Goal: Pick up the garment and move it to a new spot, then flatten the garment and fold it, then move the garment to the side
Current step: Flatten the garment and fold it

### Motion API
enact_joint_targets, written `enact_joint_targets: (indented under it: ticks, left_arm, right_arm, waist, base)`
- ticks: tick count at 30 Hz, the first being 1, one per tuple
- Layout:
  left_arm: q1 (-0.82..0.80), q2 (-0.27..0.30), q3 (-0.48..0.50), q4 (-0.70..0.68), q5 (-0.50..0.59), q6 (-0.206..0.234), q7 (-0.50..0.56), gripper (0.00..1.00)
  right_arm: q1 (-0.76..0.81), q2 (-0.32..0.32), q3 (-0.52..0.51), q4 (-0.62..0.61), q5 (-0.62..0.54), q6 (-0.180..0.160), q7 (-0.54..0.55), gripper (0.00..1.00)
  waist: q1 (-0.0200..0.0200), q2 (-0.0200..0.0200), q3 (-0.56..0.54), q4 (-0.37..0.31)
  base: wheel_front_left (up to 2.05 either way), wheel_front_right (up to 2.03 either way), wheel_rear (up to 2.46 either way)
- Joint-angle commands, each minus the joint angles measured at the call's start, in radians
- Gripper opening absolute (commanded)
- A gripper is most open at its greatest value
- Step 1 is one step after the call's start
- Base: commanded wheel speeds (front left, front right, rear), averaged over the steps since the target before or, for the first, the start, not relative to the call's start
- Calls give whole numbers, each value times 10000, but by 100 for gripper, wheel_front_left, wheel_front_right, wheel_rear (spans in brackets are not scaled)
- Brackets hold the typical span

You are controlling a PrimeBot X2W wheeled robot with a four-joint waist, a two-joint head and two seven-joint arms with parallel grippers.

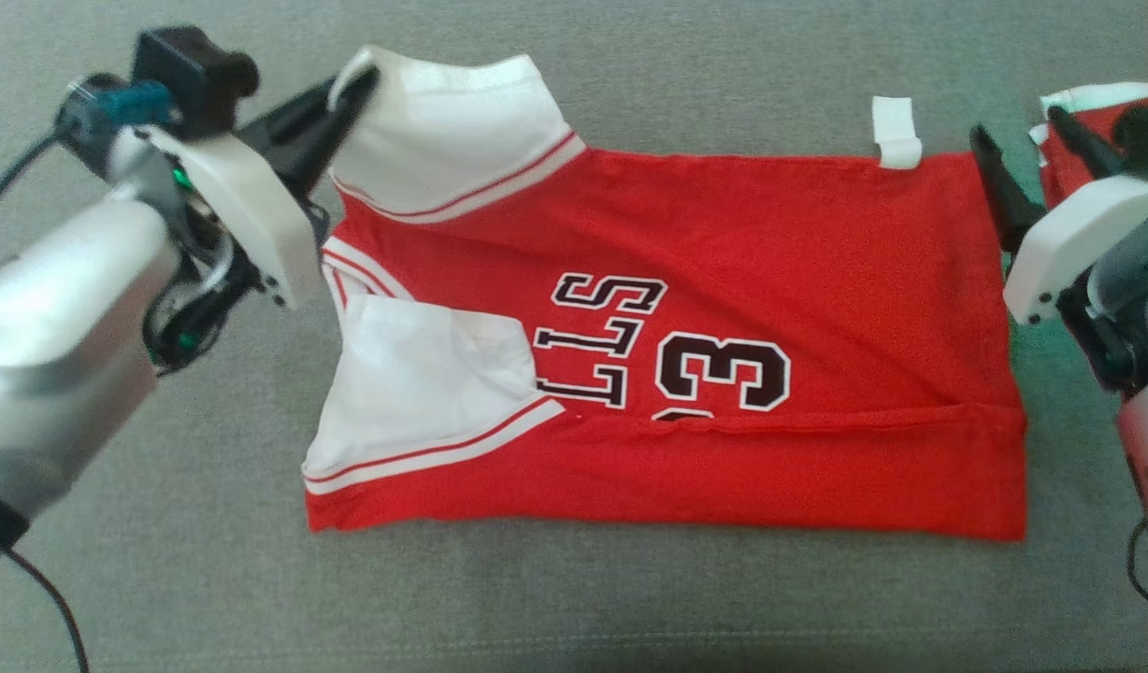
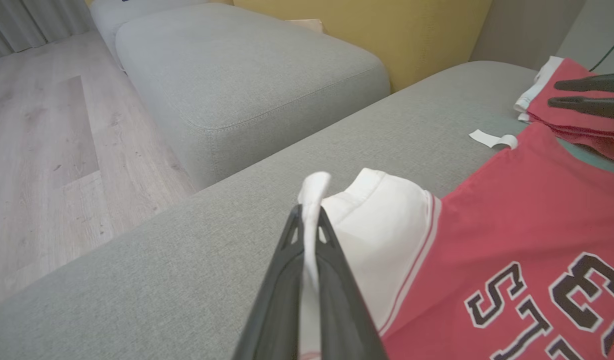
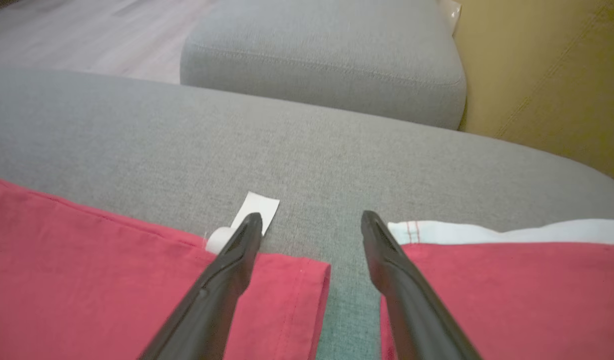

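The garment (image 1: 724, 280) is a red jersey with white sleeves and dark lettering, lying partly folded on the grey cushion (image 1: 630, 598). My left gripper (image 1: 354, 89) is at its far left corner, shut on the edge of the upper white sleeve (image 2: 382, 225), which is lifted a little. In the left wrist view the gripper (image 2: 309, 225) pinches that white fabric between both fingers. My right gripper (image 1: 1023, 150) hovers open just past the jersey's right edge. Seen from the right wrist, this gripper (image 3: 311, 220) holds nothing and stands over the gap beside the red hem (image 3: 112, 270).
A second red and white garment (image 1: 1097, 112) lies at the far right, close to the right gripper. A white label (image 1: 896, 131) sticks out from the jersey's far edge. Beyond the cushion are another grey cushion (image 2: 247, 75), a yellow panel (image 3: 552, 75) and wooden floor (image 2: 42, 150).
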Motion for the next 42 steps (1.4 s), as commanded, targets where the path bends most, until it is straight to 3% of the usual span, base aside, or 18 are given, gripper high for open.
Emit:
enact_joint_targets:
  ticks: [1,11,22,23,24,25,34,42]
  left_arm:
    - [-268,458,373,-423,94,158,-64,0]
    - [-58,817,316,-1473,101,510,147,0]
    - [-291,832,364,-1643,115,558,224,0]
    - [-306,818,360,-1615,116,554,232,0]
    - [-318,804,357,-1579,116,549,235,0]
    - [-329,795,356,-1525,113,540,236,0]
    - [-393,843,466,-644,59,567,93,0]
    - [-806,804,879,307,-119,508,-145,0]
  right_arm:
    - [-51,-342,250,-24,152,-9,135,100]
    - [-650,-731,920,1385,568,-9,689,100]
    - [-1365,-784,1719,2341,1302,-9,1216,100]
    - [-1387,-798,1895,2368,1451,-9,1366,73]
    - [-1416,-829,2054,2364,1597,-9,1473,31]
    - [-1451,-873,2210,2336,1747,-9,1547,0]
    - [-2063,-986,2306,1853,2889,-9,305,0]
    - [-2921,-1141,2608,1400,3169,-9,-884,0]
  waist:
    - [2,0,-21,167]
    - [2,0,244,438]
    - [2,0,610,598]
    - [2,0,618,597]
    - [2,0,620,591]
    - [2,0,615,575]
    - [2,0,412,241]
    - [2,0,421,55]
  base:
    - [0,0,0]
    - [0,0,0]
    - [0,0,0]
    - [0,0,0]
    - [0,0,0]
    - [0,0,0]
    - [0,0,0]
    - [0,0,0]
